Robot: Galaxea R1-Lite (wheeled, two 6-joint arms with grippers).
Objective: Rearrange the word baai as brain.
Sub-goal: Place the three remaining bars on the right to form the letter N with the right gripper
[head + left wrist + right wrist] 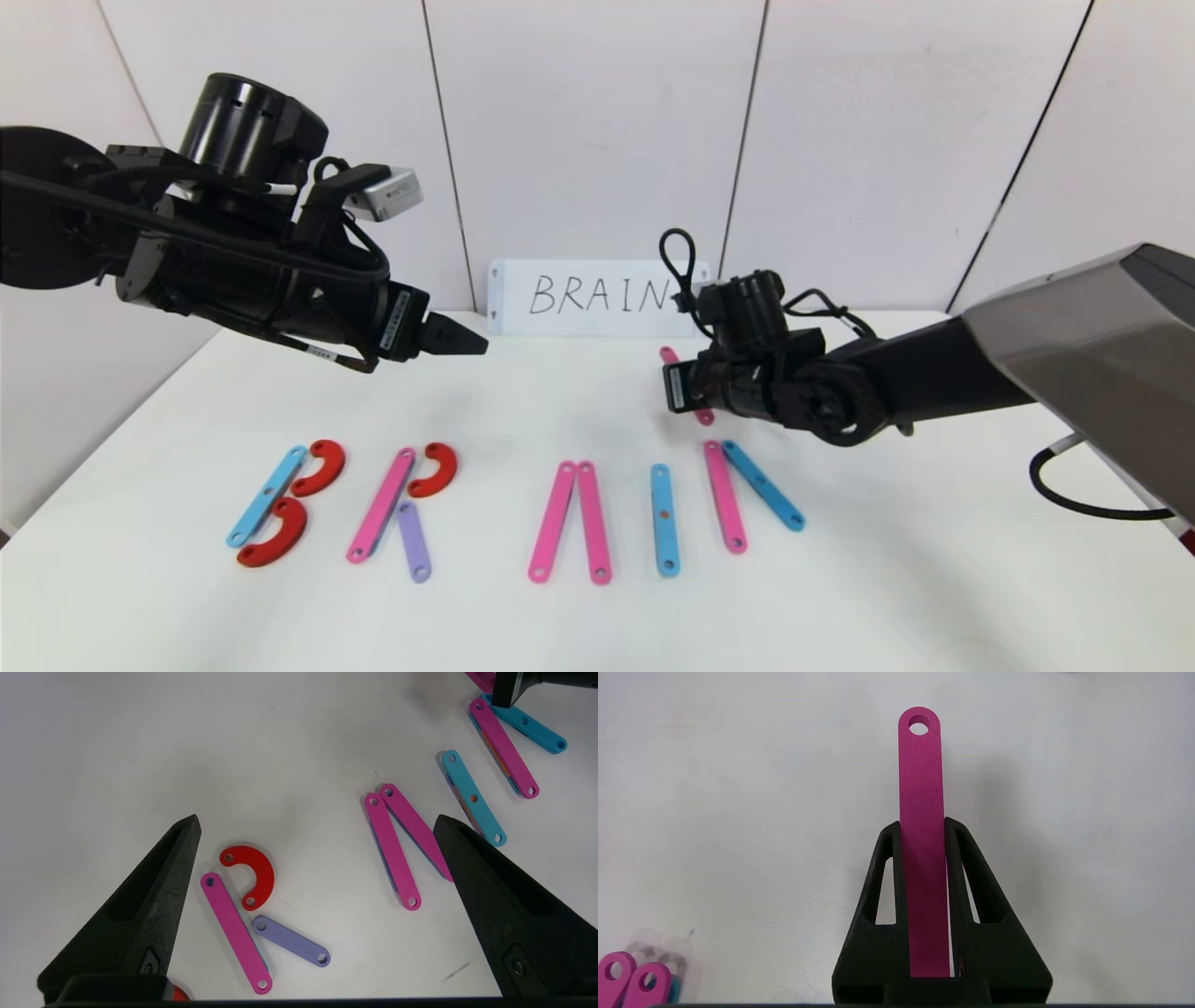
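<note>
The flat pieces lie in a row on the white table: a blue bar with two red arcs, a pink bar with a red arc and a purple bar, two pink bars meeting at the top, a single blue bar, then a pink bar and a blue bar joined at the top. My right gripper is shut on another pink bar, held above the table just behind that last pair. My left gripper is open and empty, raised behind the row's left half.
A white card with handwritten "BRAIN" leans on the back wall. A black cable lies at the table's right edge. In the left wrist view the pink bar, red arc and purple bar lie below the open fingers.
</note>
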